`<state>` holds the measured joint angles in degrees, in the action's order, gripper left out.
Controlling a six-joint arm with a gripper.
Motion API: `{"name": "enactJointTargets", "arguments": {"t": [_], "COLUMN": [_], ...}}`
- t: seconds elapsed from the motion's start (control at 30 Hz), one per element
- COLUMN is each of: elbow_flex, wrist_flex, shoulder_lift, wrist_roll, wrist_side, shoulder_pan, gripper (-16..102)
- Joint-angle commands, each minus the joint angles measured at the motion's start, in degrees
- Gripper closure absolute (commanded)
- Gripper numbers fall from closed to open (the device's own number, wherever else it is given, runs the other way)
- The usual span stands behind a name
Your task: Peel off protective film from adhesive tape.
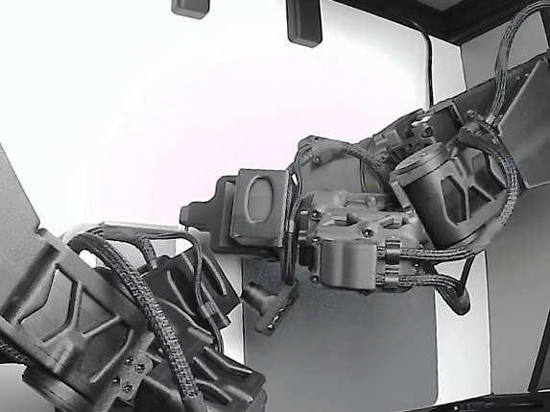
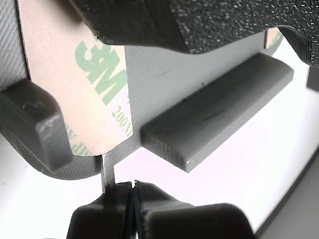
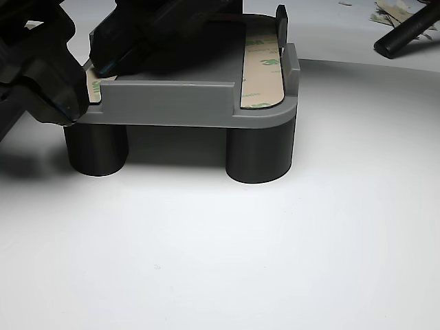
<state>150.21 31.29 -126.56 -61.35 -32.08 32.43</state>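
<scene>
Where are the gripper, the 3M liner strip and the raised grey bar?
gripper (image 2: 133, 191): wrist view, seam between closed fingertips.
3M liner strip (image 2: 94, 84): wrist view, printed face.
raised grey bar (image 2: 219, 114): wrist view, top face.

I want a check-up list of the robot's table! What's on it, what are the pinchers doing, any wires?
Surface: white table; a dark grey mat lies on it in the exterior view.
Job's things: grey part on round legs, with 3M tape strips, liner on.
Clutter: scraps and a dark rod at the far edge in the other view.
Grippers: gripper shut on a thin film tab at the tape's edge.
Cables: braided cables run along both arms.
Surroundings: dark brackets overhead; white wall behind.
</scene>
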Motion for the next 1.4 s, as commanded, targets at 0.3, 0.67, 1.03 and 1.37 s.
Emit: {"name": "enactJointTargets", "arguments": {"t": [0.3,0.67,1.03,1.37], "elbow_flex": [-2.1,-2.2,-2.7,-2.6], "wrist_flex": [-0.2,0.4,1.7,0.0], "shoulder_lift": [-0.9,-1.1,-1.1,-0.4], "wrist_roll": [0.5,1.2,2.3,1.1], "wrist_side": [0.1,0.2,0.0,-0.9], "shoulder_pan": [-0.2,0.3,1.0,1.0], "gripper": [97,97,97,97]}}
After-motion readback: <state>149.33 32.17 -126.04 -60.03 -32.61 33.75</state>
